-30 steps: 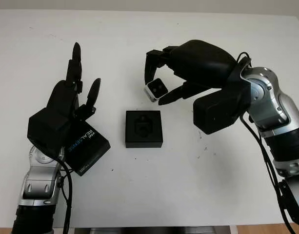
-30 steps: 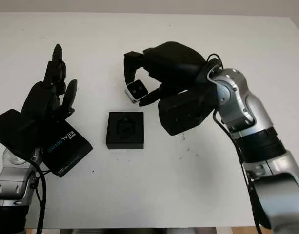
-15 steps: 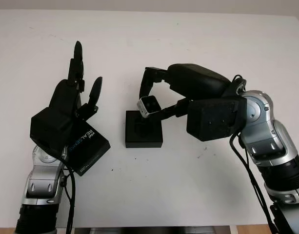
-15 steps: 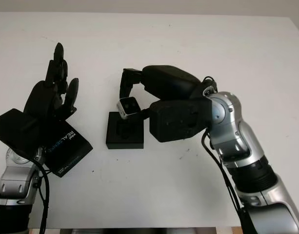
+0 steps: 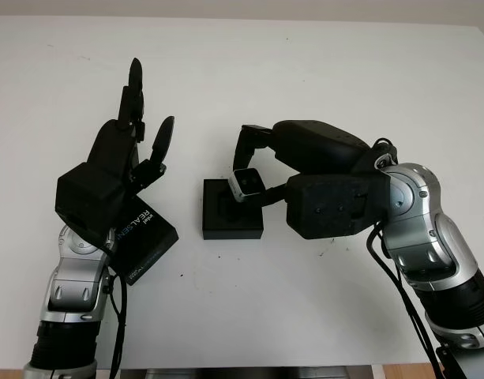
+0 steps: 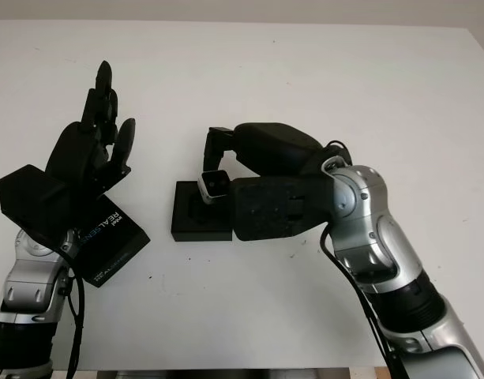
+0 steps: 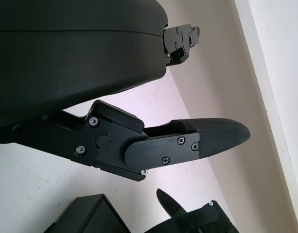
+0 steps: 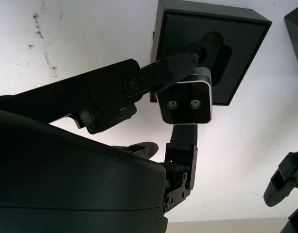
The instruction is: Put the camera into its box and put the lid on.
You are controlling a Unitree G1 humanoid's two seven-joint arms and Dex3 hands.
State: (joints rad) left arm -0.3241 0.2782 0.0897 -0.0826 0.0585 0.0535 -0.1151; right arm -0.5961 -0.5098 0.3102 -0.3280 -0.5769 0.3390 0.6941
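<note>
On the white table [image 5: 320, 63], going left to right: the black lid [image 5: 143, 239], printed with white lettering, lies flat at the near left, tilted, its far-left part hidden under the left arm. The left hand [image 5: 123, 162] is raised over it, open, its fingers [image 5: 133, 91] spread and pointing toward the far side, holding nothing. To the right of the lid, apart from it, sits the square black box [image 5: 226, 225], open, its dark insert with a shaped recess showing in the right wrist view; the recess is unfilled. Just above the box's right part the small silver camera [image 5: 247, 183] is pinched between the fingers [image 5: 248, 146] of the right hand [image 5: 305, 158], lenses facing out; whether it touches the insert cannot be told. The right hand's shell covers the table just right of the box.
</note>
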